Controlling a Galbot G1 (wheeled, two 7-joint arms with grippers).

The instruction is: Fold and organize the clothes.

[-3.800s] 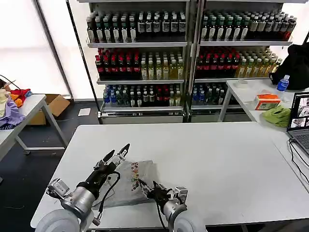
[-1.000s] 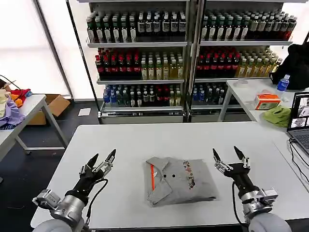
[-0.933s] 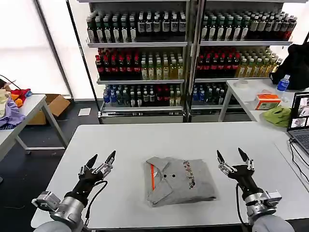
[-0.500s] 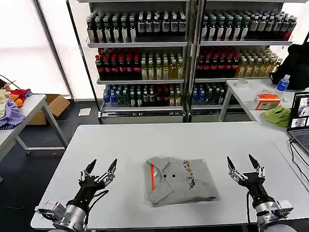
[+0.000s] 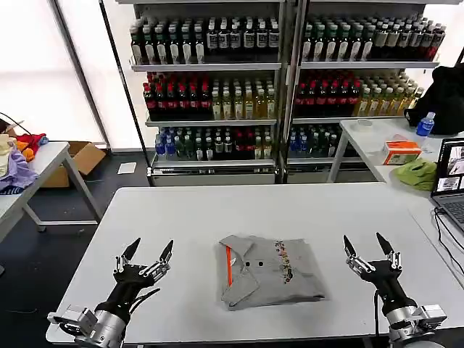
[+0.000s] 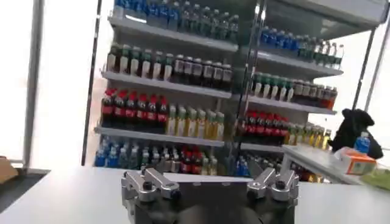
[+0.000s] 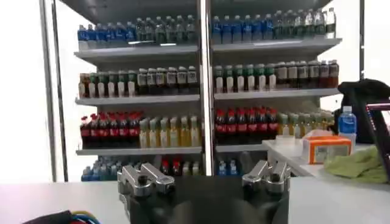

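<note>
One shirt lies folded on the table (image 5: 290, 210). Left gripper (image 5: 148, 254) hovers left of the shirt, fingers spread wide, empty. Right gripper (image 5: 369, 249) hovers right of the shirt, equally wide, empty.

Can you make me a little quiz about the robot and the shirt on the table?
1. True or false: the folded grey shirt lies between the left gripper and the right gripper.
2. What colour is the stripe by the shirt buttons?
A. blue
B. orange-red
C. green
3. Fill in: both grippers are ____, touching no cloth.

Key:
1. true
2. B
3. open
</note>
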